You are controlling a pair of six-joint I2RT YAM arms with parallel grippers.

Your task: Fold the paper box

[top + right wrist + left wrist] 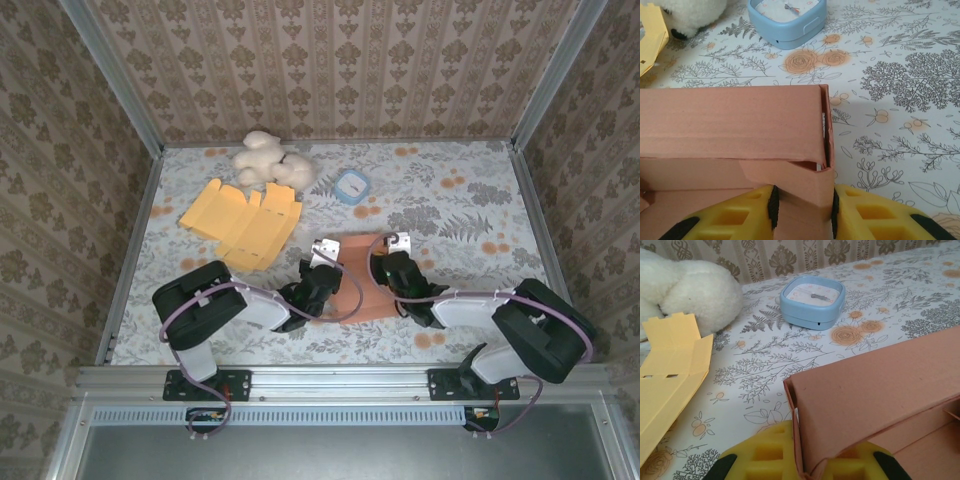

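Left gripper point(807, 466), ribbed yellow fingers, pinches an upright wall of the matte salmon-brown cardboard box point(875, 390). Right gripper point(802, 212) stands part open at its folded corner flap. Box sits mid-way across the floral-patterned table point(900, 75), near a flat yellow cardboard blank point(665, 390).

left pincer point(807, 462): fingers pinched close | right pincer point(803, 210): fingers part open | arms: both reach forward, angled inward

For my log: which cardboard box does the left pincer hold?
The brown box, clamped by the left pincer; the yellow box lies flat, apart.
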